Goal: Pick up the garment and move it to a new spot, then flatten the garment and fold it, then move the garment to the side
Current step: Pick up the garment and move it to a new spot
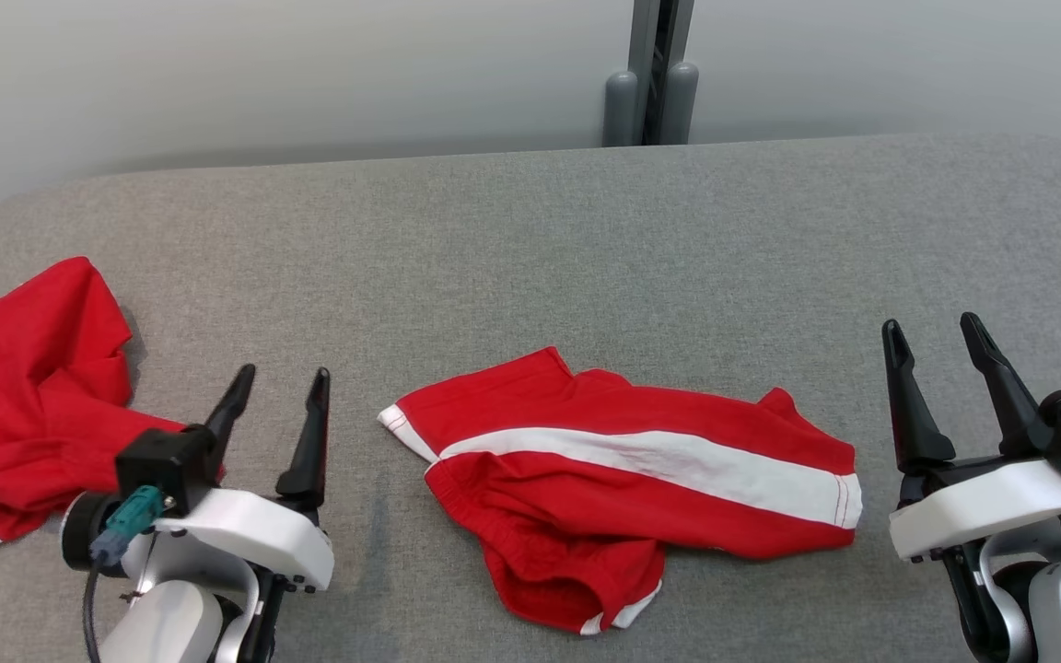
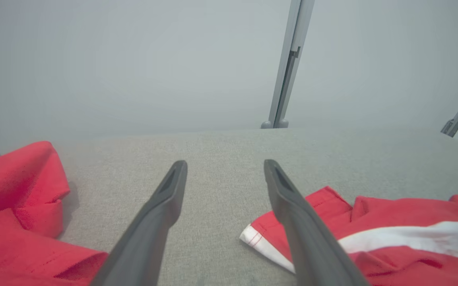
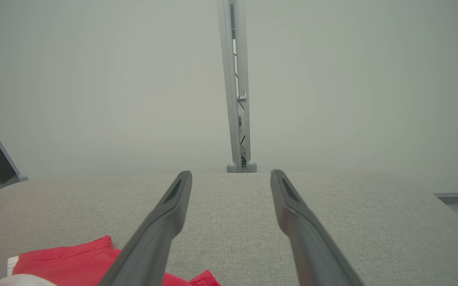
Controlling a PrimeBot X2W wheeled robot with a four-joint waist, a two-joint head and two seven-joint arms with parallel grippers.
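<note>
With both pairs of jaws spread wide and nothing between them, we start this step empty-handed. Outside the left gripper's left finger lies a red heap, close against that finger; we leave it alone and keep the arm from dragging it. Just right of that gripper's right finger begins the shorts, red with a white stripe, rumpled on the table and reaching across to a little left of the right gripper. We judge the move to a new spot done and the flattening now in hand. To do it well, we would bring the left jaws onto the white-edged corner nearest them and the right jaws leftward onto the end nearest them, each pinching the cloth low and at its very edge. Then we would draw the two ends apart evenly, staying close to the table so the bunched near part slides out rather than folding under. Uneven pulling would likely twist the stripe.
</note>
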